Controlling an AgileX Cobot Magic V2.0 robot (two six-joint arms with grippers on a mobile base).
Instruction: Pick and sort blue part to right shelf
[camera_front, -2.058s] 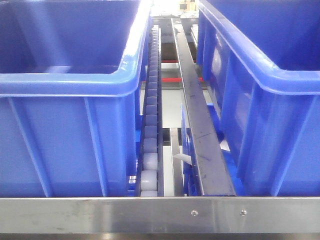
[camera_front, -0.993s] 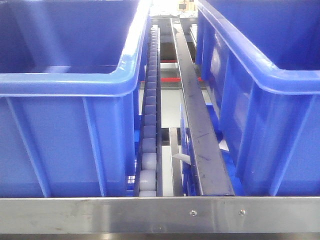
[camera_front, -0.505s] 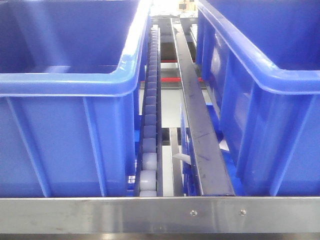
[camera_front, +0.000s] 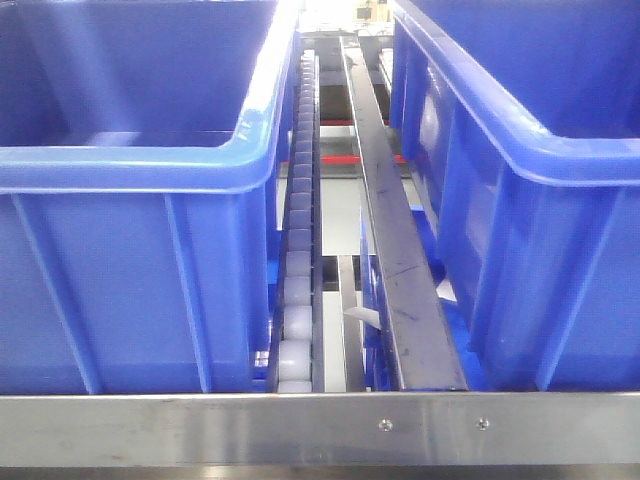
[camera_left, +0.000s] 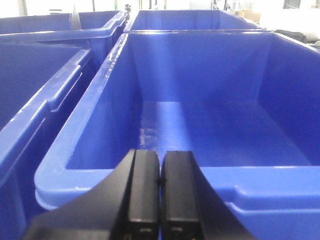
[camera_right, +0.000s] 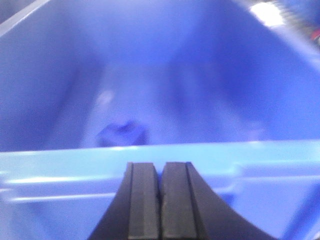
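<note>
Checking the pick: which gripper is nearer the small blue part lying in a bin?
Right. The right gripper hangs at the rim of the bin holding the blue part. The left gripper faces a bin showing no part.

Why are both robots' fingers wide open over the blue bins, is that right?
Not quite. The left gripper and right gripper are shut, fingers pressed together and holding nothing, as both wrist views show. They do point over blue bins.
</note>
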